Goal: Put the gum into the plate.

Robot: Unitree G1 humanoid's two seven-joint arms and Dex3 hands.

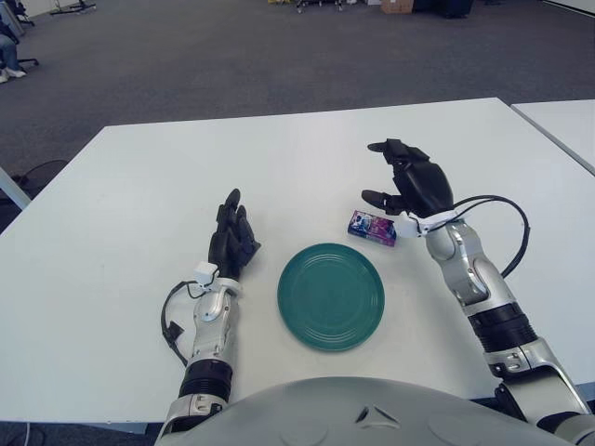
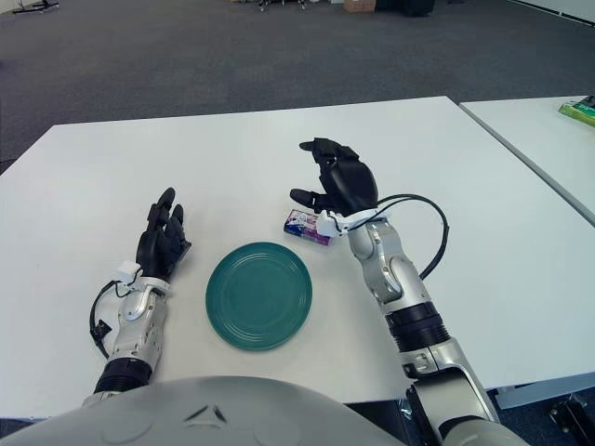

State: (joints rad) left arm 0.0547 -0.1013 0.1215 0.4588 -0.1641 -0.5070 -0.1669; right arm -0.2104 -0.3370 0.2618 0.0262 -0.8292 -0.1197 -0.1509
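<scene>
Partly hidden gum (image 1: 372, 227) under right hand (image 1: 414, 182), fingers (image 1: 382, 147) spread, plate (image 1: 330, 295) near

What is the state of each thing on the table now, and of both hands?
gum pack: lying flat on the table, outside the plate, not grasped.
plate: green, upright, nothing in it.
right hand: raised above the gum pack, fingers open, holding nothing.
left hand: left of the plate, fingers extended, holding nothing.
table: white, carrying the plate and gum pack.
</scene>
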